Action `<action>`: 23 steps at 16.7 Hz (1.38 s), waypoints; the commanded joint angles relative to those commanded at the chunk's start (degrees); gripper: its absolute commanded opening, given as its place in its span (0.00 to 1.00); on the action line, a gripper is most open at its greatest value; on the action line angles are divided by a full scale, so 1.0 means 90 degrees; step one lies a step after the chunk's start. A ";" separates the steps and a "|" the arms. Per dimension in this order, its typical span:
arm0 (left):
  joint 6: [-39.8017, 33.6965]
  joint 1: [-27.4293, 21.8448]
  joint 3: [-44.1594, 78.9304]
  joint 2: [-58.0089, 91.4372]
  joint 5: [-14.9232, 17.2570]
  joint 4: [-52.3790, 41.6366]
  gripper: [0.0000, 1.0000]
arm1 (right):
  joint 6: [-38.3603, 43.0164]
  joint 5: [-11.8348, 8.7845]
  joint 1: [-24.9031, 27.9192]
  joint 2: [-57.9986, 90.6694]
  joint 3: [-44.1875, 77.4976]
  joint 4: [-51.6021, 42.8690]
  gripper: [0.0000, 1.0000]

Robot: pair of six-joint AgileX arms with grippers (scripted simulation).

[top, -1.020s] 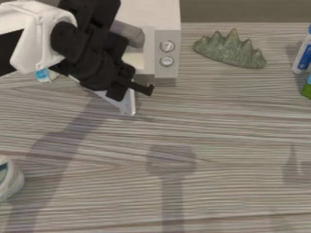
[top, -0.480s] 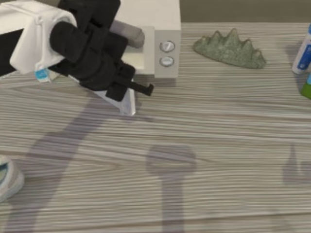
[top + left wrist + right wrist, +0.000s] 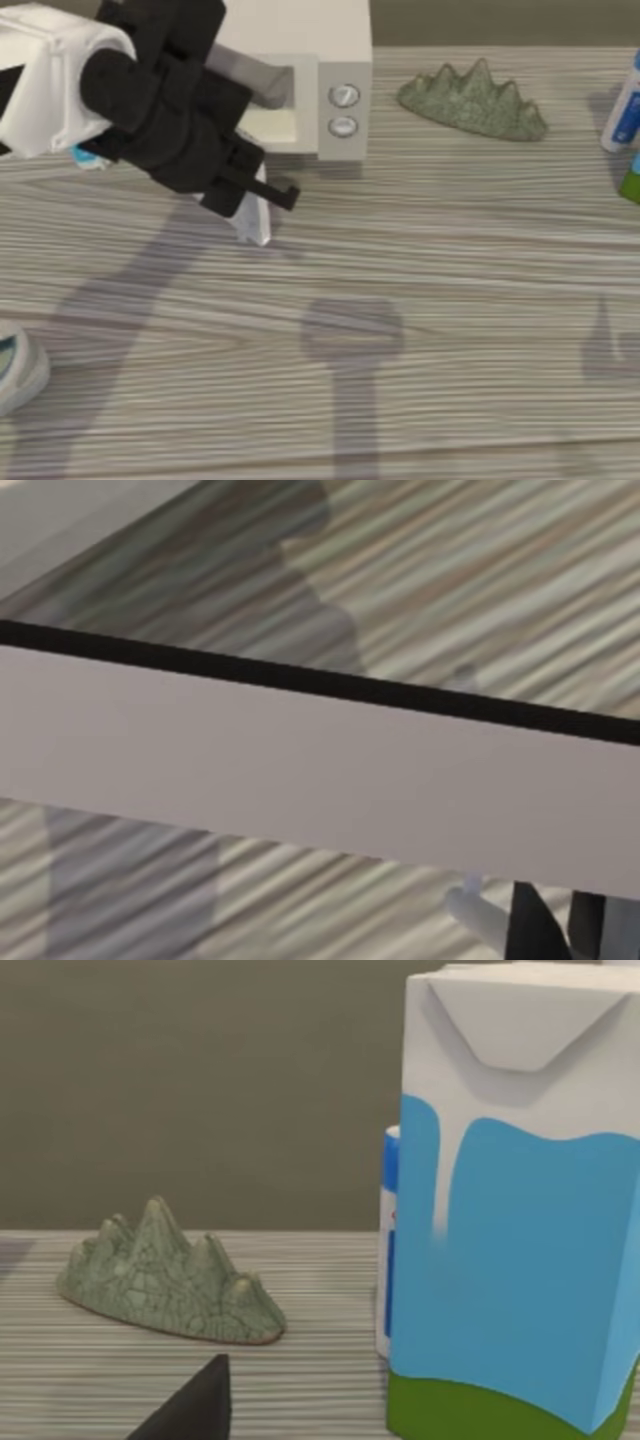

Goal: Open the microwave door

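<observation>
Microwave door (image 3: 258, 212) part-open, swung out from microwave (image 3: 330, 60) front, free edge nearest. Left gripper (image 3: 262, 190) at that edge; grip state: cannot tell. Right gripper unseen in top view. Risk: door edge slipping free mid-swing if contact is shallow.

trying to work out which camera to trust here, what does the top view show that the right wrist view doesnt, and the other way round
Only the top view shows the microwave, its two knobs, the microwave door swung out, and the left gripper at the door's edge. Only the right wrist view shows the blue, white and green carton up close. Both show the green ridged stone ornament and the striped table.
</observation>
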 joint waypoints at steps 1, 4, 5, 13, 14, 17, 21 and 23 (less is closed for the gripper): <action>0.0137 0.0057 -0.0071 -0.0046 0.0070 -0.0014 0.00 | 0.0000 0.0000 0.0000 0.0000 0.0000 0.0000 1.00; 0.0427 0.0163 -0.0170 -0.0210 0.0226 0.0016 0.00 | 0.0000 0.0000 0.0000 0.0000 0.0000 0.0000 1.00; 0.0433 0.0168 -0.0172 -0.0215 0.0230 0.0018 0.00 | 0.0000 0.0000 0.0000 0.0000 0.0000 0.0000 1.00; 0.0433 0.0168 -0.0172 -0.0215 0.0230 0.0018 0.00 | 0.0000 0.0000 0.0000 0.0000 0.0000 0.0000 1.00; 0.0433 0.0168 -0.0172 -0.0215 0.0230 0.0018 0.00 | 0.0000 0.0000 0.0000 0.0000 0.0000 0.0000 1.00; 0.0433 0.0168 -0.0172 -0.0215 0.0230 0.0018 0.00 | 0.0000 0.0000 0.0000 0.0000 0.0000 0.0000 1.00; 0.0433 0.0168 -0.0172 -0.0215 0.0230 0.0018 0.00 | 0.0000 0.0000 0.0000 0.0000 0.0000 0.0000 1.00; 0.0433 0.0168 -0.0172 -0.0215 0.0230 0.0018 0.00 | 0.0000 0.0000 0.0000 0.0000 0.0000 0.0000 1.00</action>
